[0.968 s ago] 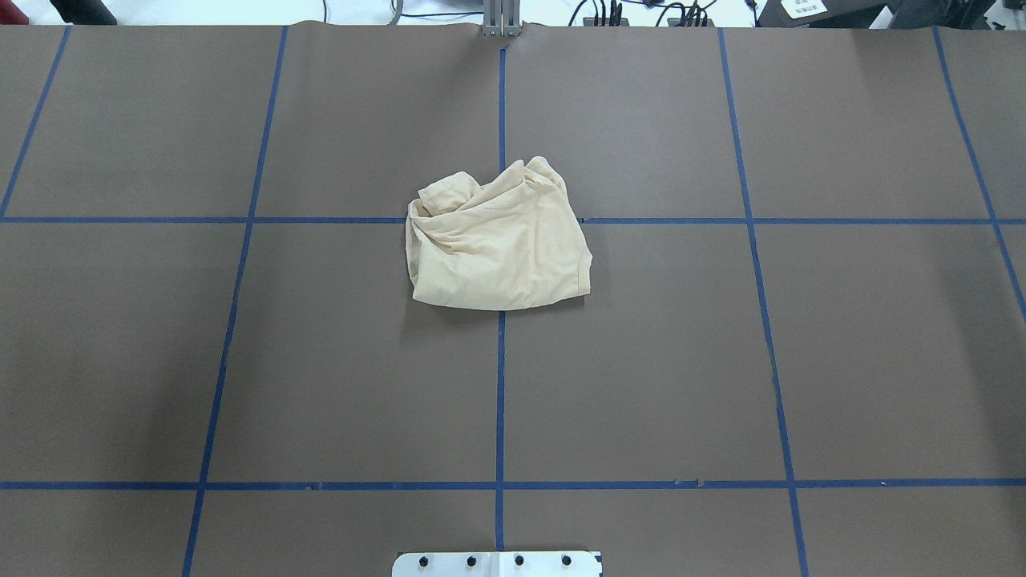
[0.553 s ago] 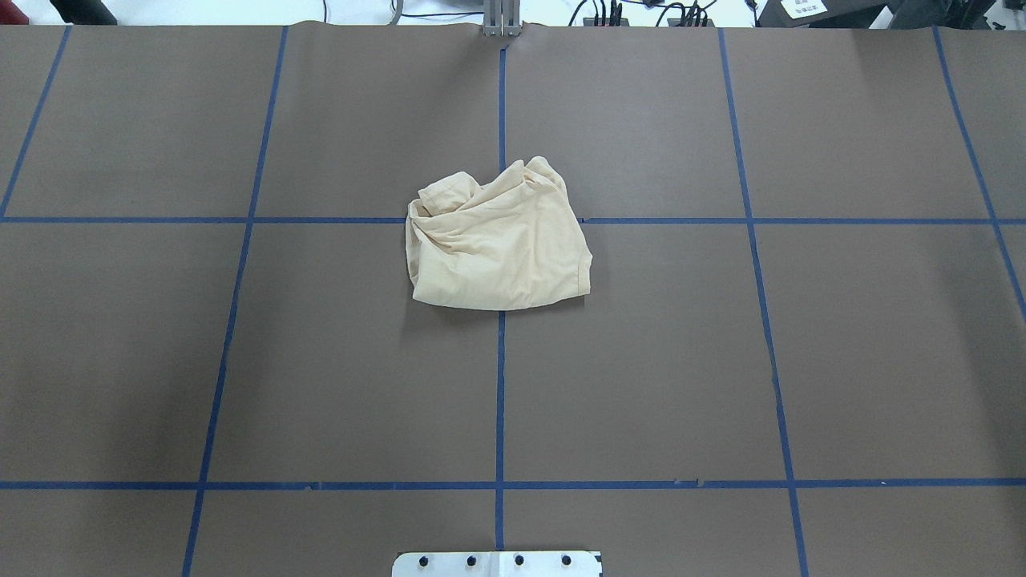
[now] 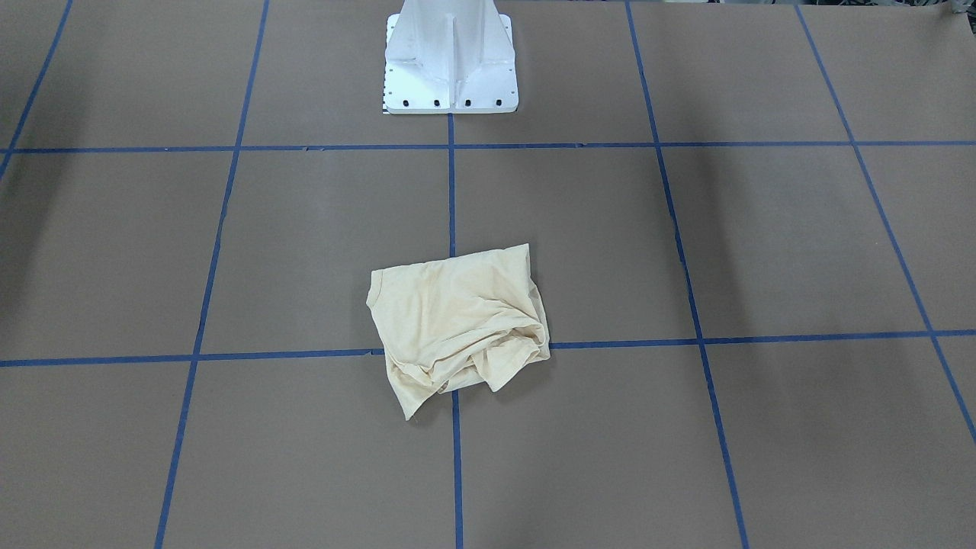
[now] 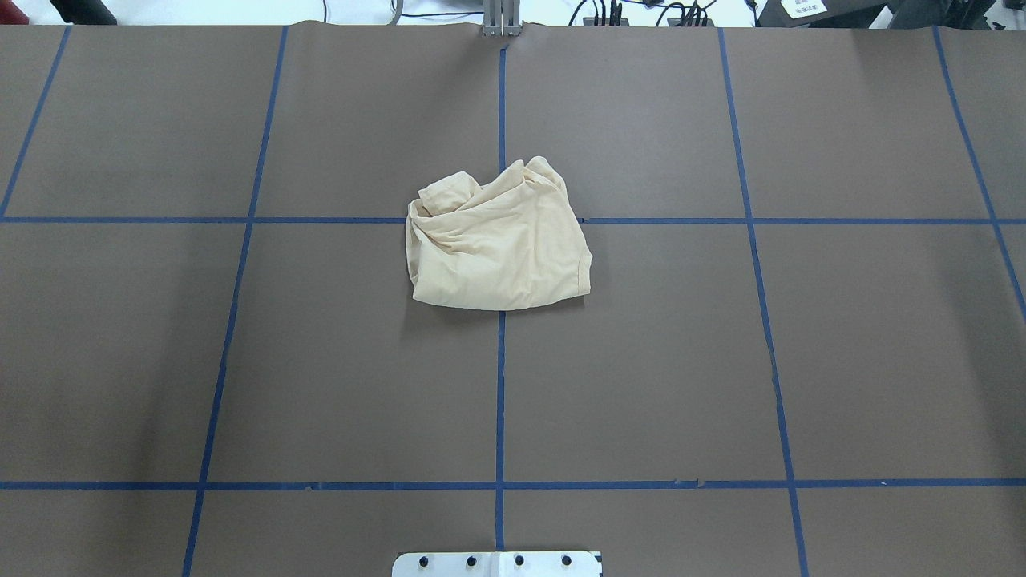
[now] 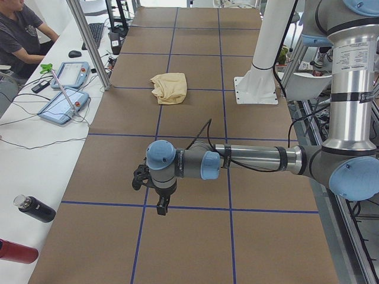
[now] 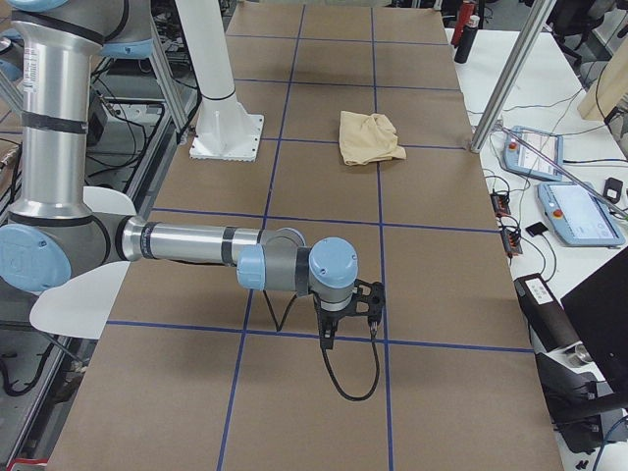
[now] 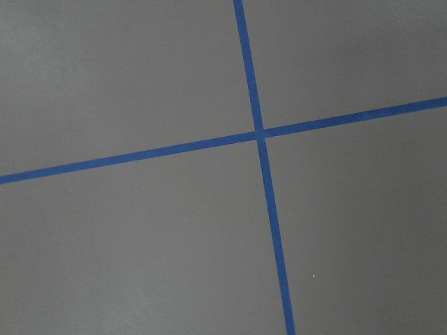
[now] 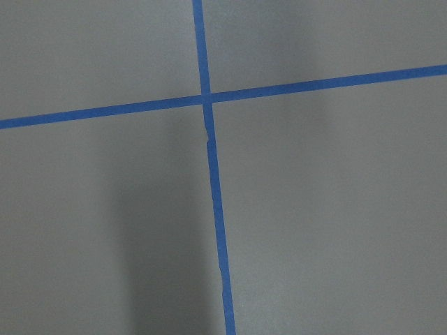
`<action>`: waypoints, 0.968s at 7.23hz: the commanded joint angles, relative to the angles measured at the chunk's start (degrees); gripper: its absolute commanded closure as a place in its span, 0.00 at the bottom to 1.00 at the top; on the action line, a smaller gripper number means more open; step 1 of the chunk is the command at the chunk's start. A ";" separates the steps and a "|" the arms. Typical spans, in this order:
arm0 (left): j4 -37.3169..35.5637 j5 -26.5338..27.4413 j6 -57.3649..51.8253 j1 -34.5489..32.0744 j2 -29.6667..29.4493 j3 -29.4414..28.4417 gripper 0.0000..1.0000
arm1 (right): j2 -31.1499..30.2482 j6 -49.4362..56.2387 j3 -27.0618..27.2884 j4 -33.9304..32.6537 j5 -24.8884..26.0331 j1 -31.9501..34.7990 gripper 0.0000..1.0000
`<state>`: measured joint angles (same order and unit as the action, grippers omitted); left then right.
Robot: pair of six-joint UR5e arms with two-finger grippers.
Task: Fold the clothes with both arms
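The pale cream-yellow shirt (image 4: 497, 248) lies crumpled in a heap at the middle of the brown table, over the crossing of blue tape lines; it also shows in the front view (image 3: 457, 328) and both side views (image 5: 170, 87) (image 6: 368, 137). Its print and neck label are hidden. The left gripper (image 5: 161, 205) hangs fingers-down over a tape crossing far from the shirt, near the table's left end. The right gripper (image 6: 328, 337) hangs likewise near the right end. I cannot tell whether either is open or shut. Both wrist views show only bare table and tape.
The white pedestal base (image 3: 450, 61) stands at the robot's edge, behind the shirt. A metal post (image 5: 89, 41), teach pendants (image 5: 62, 105), bottles (image 5: 34, 208) and a seated person (image 5: 18, 29) are along the operators' side, off the brown mat.
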<state>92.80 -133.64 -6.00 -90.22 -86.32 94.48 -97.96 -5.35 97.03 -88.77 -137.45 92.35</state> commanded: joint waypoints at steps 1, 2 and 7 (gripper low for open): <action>1.33 0.31 4.83 0.21 -0.25 0.00 0.00 | -0.04 -0.02 0.01 0.09 0.08 -0.07 0.00; 1.24 0.57 6.25 0.30 -0.60 0.79 0.00 | -0.04 0.07 0.01 0.09 0.16 -0.41 0.00; 1.33 0.75 9.26 0.66 -0.61 2.12 0.00 | 0.32 -8.34 0.27 9.02 -0.27 -2.79 0.00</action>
<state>94.13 -132.89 3.24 -89.58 -86.94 96.55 -97.59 -9.65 97.32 -83.53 -137.49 89.91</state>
